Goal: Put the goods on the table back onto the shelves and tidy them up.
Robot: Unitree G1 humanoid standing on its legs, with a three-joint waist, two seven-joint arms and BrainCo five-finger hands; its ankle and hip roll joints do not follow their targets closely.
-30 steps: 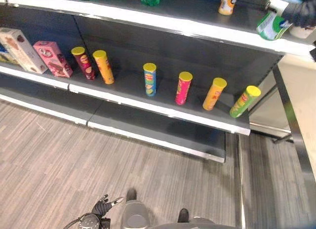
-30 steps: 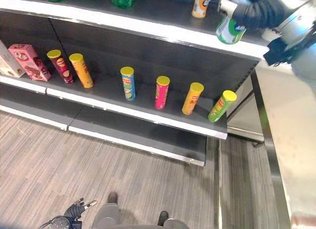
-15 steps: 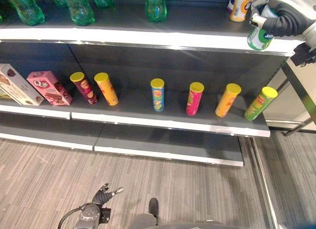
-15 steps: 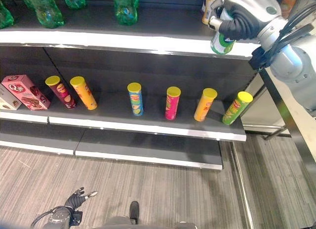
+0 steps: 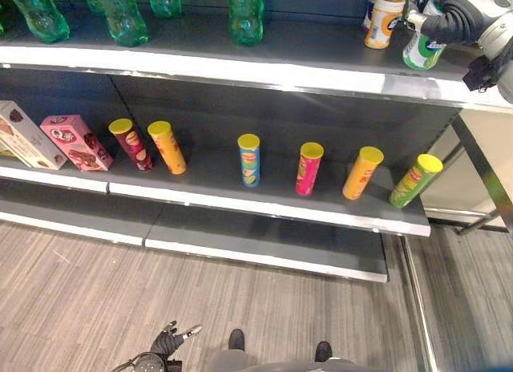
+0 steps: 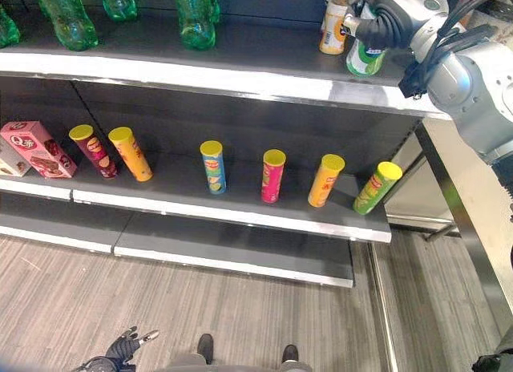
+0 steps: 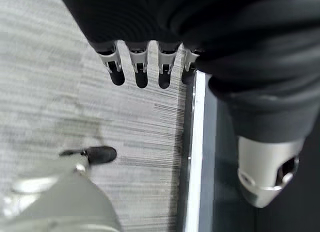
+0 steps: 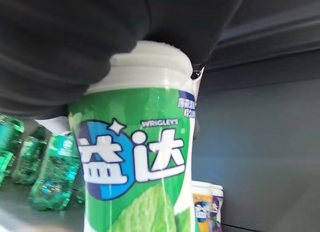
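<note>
**Green jar held at the right end of the top shelf**

On the left of the top shelf (image 5: 200, 63) stood several green bottles (image 5: 244, 15). The middle shelf (image 5: 240, 204) below carried pink boxes (image 5: 76, 141) at its left, then a spaced row of yellow-lidded tubes (image 5: 249, 159) running rightward. Low at the left, the left hand (image 5: 170, 338) hung idle above the floor (image 5: 80, 300), its fingers (image 7: 141, 72) straight and relaxed.

At the far right of the top shelf, an orange jar (image 5: 384, 22) stood just left of the right hand (image 6: 383, 21), which was wrapped from the side round a green jar (image 6: 365, 58) with a white lid. The jar sat upright at shelf level; whether its base touched could not be told.

To finish well, it probably needed lowering straight down, clear of the orange jar and back from the edge, before the fingers loosened.
</note>
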